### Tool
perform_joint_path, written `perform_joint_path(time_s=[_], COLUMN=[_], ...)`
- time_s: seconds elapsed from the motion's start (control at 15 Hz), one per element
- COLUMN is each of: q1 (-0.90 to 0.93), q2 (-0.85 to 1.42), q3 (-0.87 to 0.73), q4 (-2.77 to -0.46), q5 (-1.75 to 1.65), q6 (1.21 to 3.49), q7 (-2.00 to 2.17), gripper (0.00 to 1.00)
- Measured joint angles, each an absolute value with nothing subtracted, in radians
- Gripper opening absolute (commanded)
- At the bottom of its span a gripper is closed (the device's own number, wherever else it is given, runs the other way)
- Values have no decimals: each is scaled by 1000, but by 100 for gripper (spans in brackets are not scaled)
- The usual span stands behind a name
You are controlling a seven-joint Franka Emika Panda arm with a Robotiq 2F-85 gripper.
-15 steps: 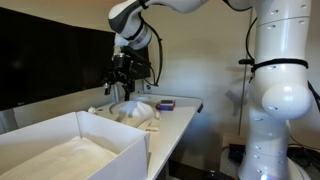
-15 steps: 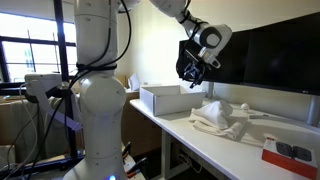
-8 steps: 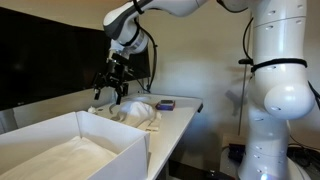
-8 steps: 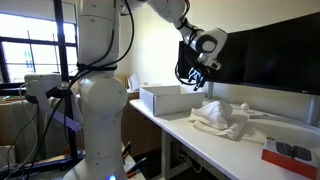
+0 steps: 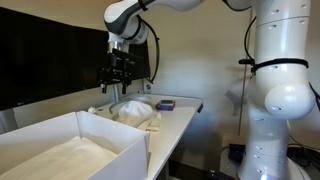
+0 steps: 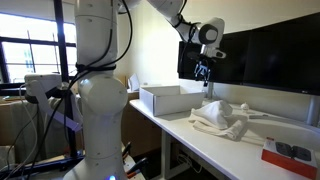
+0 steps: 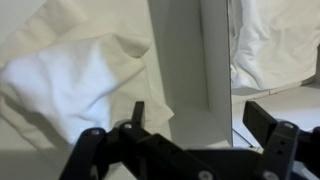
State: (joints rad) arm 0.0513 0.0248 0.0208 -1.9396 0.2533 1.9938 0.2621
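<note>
Hovering high with the gripper (image 5: 118, 80), jaws spread wide and holding nothing, well above the heap of white cloth (image 5: 135, 112) lying mid-frame on the table (image 5: 188, 112). Showing in both exterior views as apart from the cloth, with clear air between fingertips and fabric (image 6: 220, 118). Looking down in the wrist view, finding the cloth (image 7: 80, 80) filling the left half of the frame, and the two dark fingers (image 7: 136, 112) poking in from the bottom edge. Judging the step in hand as an approach, with nothing grasped yet. Judging the next move as calling for a sideways move over the cloth and then a descent onto a raised fold, keeping the jaws wide until the pads are straddling fabric, then closing on enough layers to avoid slipping off a thin edge.

Noting the open white box (image 5: 70, 145) taking up the lower left of the frame, close beside the cloth, its wall standing near any sideways path. Seeing a small dark object (image 5: 166, 104) resting right of the cloth, apart from it. Noting the black screen (image 5: 50, 60) spanning the left background behind the arm, leaving little room rearward. Failing to tell what the pale vertical strip (image 7: 215, 60) in the wrist view belongs to
</note>
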Motion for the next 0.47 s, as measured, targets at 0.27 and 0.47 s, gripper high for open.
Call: perform_joint_path(time_s=[0.27, 0.47], q1=[58, 58], q2=[-34, -50], q3=[43, 50], q4=[-1890, -1880], q5=[111, 111], q6=[1895, 1868], q7=[286, 285], gripper=[100, 100])
